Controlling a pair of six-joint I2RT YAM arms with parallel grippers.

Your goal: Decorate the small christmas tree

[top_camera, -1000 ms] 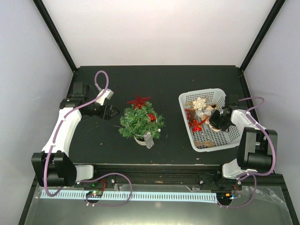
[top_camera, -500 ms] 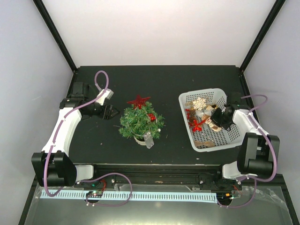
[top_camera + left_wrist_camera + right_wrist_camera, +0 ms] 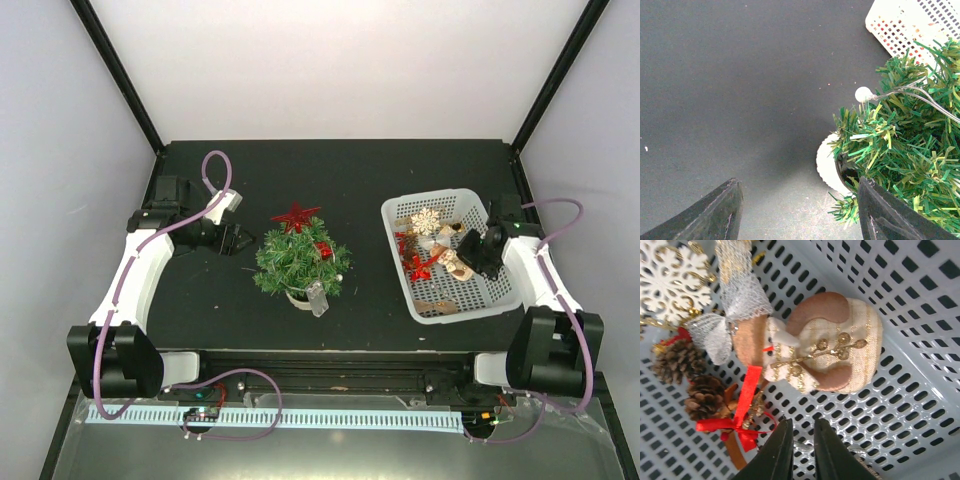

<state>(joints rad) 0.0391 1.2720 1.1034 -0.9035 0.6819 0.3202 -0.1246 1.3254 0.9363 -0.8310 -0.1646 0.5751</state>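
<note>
The small christmas tree (image 3: 300,262) is standing on the black table (image 3: 370,170), just beside the left gripper (image 3: 240,241), whose fingers are gaping wide. The right gripper (image 3: 801,422), fingers pinched nearly together, is hovering over a snowman ornament (image 3: 815,350) in the white basket (image 3: 440,197).

White walls (image 3: 340,70), black corner posts (image 3: 115,70), black tabletop (image 3: 340,170)

We record the basket (image 3: 920,370) as glossy white plastic mesh, the ornament (image 3: 840,345) as matt cloth with gold glitter, the cones (image 3: 705,397) as rough, the table (image 3: 740,75) as matt black, the tree (image 3: 900,150) needles as flat, plastic-looking strips.
</note>
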